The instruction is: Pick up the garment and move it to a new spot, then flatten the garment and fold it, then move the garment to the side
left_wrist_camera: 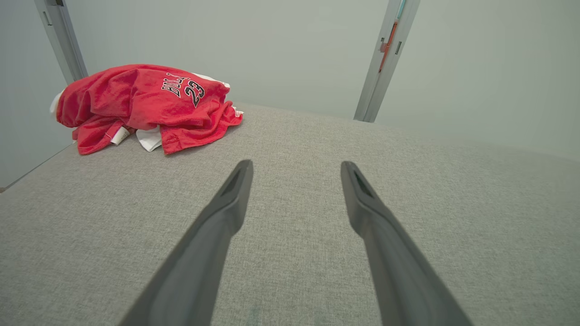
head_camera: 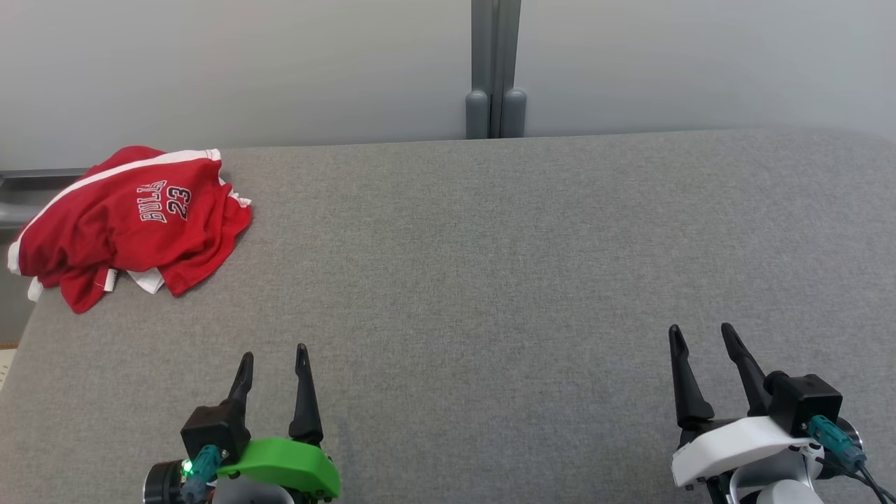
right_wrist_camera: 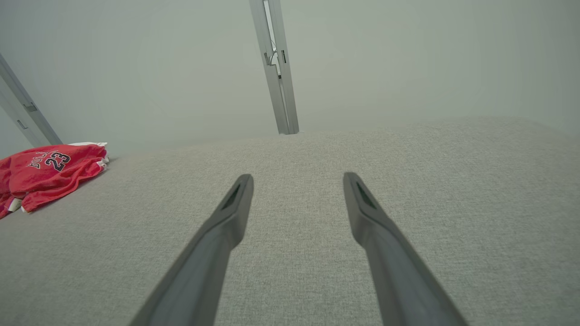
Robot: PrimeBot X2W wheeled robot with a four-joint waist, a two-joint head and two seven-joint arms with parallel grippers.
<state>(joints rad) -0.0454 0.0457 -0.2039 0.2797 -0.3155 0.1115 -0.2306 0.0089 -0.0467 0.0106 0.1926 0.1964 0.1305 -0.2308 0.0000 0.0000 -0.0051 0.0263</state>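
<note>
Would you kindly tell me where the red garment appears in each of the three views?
Head view: the red garment lies upper left, on the grey surface's far left corner.
Left wrist view: upper left, on the surface.
Right wrist view: left edge, mid-height.
Shared landmark: the grey upright post behind the surface.

Red jersey bunched at the far left, both my grippers low and near me.

From the head camera I see the crumpled red jersey (white trim, "BULLS 23" printed on it) lying at the far left corner of the grey fabric table. My left gripper sits at the lower left and my right gripper at the lower right, each with fingers spread around nothing, well apart from the jersey. A grey post stands against the pale wall behind.
</note>
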